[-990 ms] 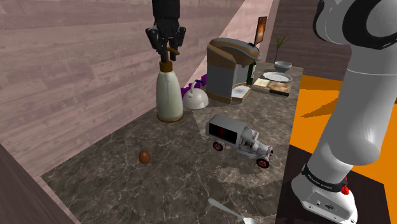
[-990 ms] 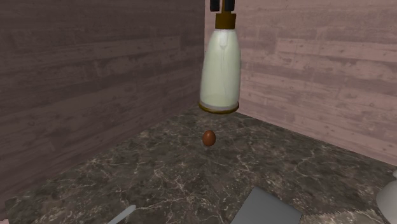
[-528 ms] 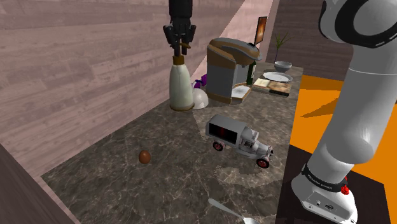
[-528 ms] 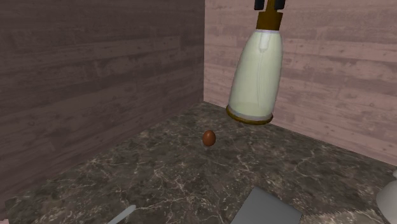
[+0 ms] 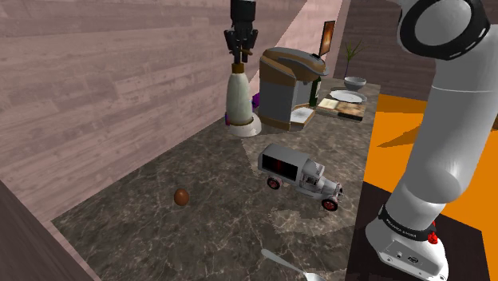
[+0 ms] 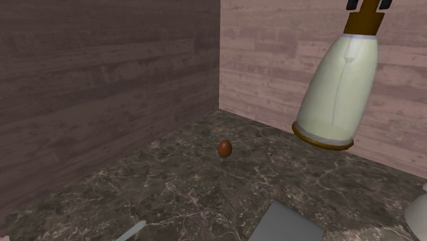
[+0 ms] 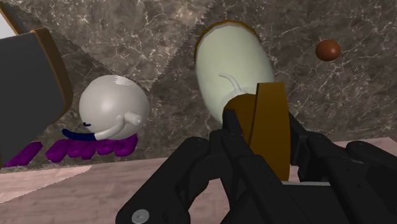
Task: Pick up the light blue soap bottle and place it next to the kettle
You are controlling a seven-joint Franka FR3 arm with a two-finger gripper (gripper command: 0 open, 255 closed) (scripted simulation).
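The soap bottle point(image 5: 241, 100) is pale cream with a brown pump neck. It hangs above the marble counter point(image 5: 207, 231), and my gripper point(image 5: 241, 53) is shut on that neck from above. In the second exterior view the bottle point(image 6: 335, 92) hangs tilted under the gripper point(image 6: 368, 7). In the wrist view the fingers point(image 7: 236, 137) clasp the brown pump, with the bottle's body point(image 7: 229, 63) below them. The kettle point(image 7: 114, 105) is a white round pot lying beside the bottle. From the shoulder camera the kettle point(image 5: 249, 127) peeks out just behind the bottle's base.
A grey coffee machine point(image 5: 287, 88) stands right behind the kettle, with purple pieces point(image 7: 76, 149) at its foot. A grey toy truck point(image 5: 302, 174), a brown ball point(image 5: 182, 196) and a spoon point(image 5: 283, 263) lie on the counter. Plates and a bowl point(image 5: 347, 96) sit at the far end.
The gripper has carried the bottle toward the shoulder view's right and further back, from near the wall to just in front of the kettle. Its grip has stayed shut.
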